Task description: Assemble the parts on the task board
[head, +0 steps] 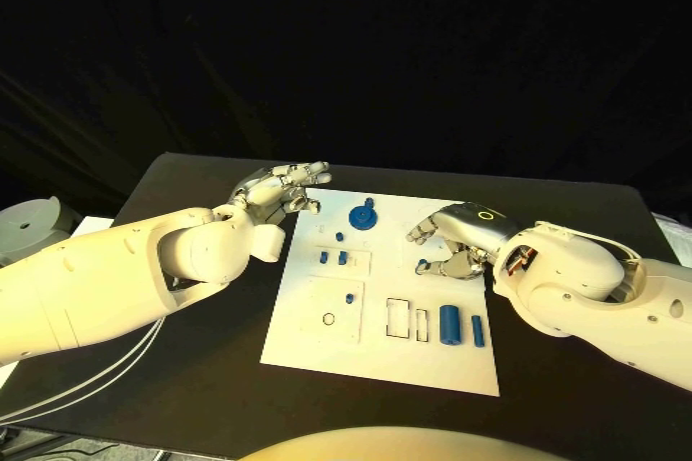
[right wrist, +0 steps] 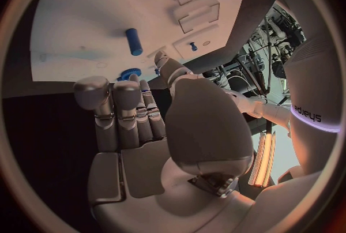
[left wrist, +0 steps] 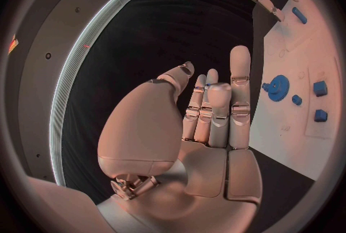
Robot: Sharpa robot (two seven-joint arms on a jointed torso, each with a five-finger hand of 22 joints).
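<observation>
On the black counter (head: 577,206) lies the white task board (head: 378,356). Two blue cylinders (head: 450,323) rest at its near right. The right hand (head: 459,243) curls its fingers (head: 433,267) over the board's right edge; they hold nothing. The left hand (head: 278,189), fingers loosely apart and holding nothing, hovers by the far left corner, near the blue gear (head: 364,217).

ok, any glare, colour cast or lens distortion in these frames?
Head view: dark backdrop, task board evenly lit, slight sheen on the right hand. Left wrist view: pinkish light on the left hand, board edge bowed by the fisheye. Right wrist view: board edges curved, bright strip light at the rim.
</observation>
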